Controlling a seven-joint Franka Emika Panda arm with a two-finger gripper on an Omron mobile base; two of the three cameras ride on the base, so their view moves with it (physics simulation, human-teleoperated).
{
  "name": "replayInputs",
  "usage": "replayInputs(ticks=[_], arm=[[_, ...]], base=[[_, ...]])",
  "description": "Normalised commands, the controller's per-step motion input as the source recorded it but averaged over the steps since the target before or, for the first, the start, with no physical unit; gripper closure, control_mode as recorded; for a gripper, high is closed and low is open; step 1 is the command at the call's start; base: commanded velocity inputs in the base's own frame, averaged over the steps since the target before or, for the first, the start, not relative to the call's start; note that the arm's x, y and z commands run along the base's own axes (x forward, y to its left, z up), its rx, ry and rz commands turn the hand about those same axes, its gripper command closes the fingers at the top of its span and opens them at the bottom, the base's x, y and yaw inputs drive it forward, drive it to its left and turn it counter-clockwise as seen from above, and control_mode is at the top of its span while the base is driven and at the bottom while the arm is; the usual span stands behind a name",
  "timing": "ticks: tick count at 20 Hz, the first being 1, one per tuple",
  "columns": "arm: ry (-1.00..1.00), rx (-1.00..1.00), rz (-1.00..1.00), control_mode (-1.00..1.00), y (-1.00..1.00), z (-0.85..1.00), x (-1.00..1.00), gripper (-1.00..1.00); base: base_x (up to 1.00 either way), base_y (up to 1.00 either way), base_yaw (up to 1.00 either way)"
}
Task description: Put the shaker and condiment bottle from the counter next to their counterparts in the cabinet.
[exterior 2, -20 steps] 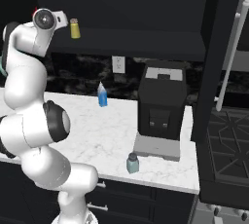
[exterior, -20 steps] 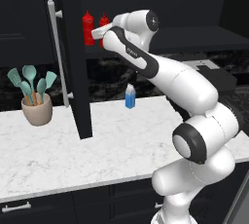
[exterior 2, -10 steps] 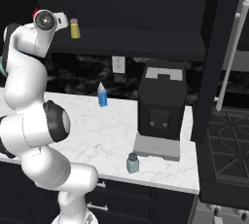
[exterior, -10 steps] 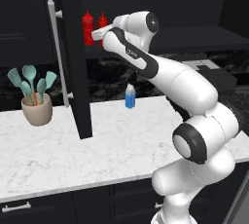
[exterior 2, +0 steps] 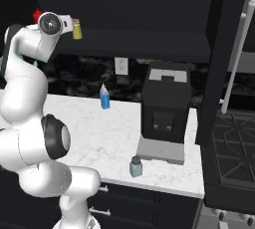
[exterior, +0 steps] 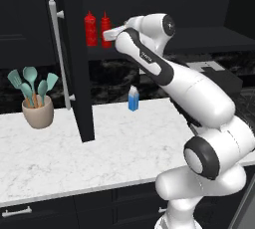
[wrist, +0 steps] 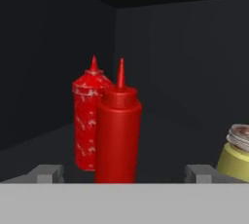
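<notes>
Dark cabinet (wrist: 58,47) interior: the condiment bottle (wrist: 118,135) stands on the shelf just beside the wider red bottle (wrist: 87,121), yellow shaker (wrist: 236,155) near — matched with its counterpart. The jaws are released, fingers (wrist: 46,173) spread either side of it. Down on the marble surface (exterior 2: 109,148), the shaker (exterior 2: 135,166) waits by the coffee machine (exterior 2: 164,113).
</notes>
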Motion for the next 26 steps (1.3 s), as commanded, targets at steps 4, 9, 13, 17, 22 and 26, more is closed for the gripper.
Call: replayInputs(ticks=[4,9,13,17,22,26], arm=[[0.00,0.09,-0.03,-1.00,-0.23,0.02,-0.61,-1.00],[0.00,0.06,-0.01,-1.00,-0.14,0.05,-0.54,-1.00],[-0.03,0.00,-0.16,-1.00,-0.26,0.07,-0.56,-1.00],[-0.10,0.05,-0.16,-1.00,-0.45,0.17,-0.50,-1.00],[-0.08,0.02,-0.22,-1.00,-0.48,0.09,-0.50,-1.00],[0.00,0.04,-0.39,-1.00,-0.57,-0.11,-0.55,-1.00]], base=[[0.00,0.00,0.00],[0.00,0.00,0.00],[0.00,0.00,0.00],[0.00,0.00,0.00],[0.00,0.00,0.00],[0.00,0.00,0.00]])
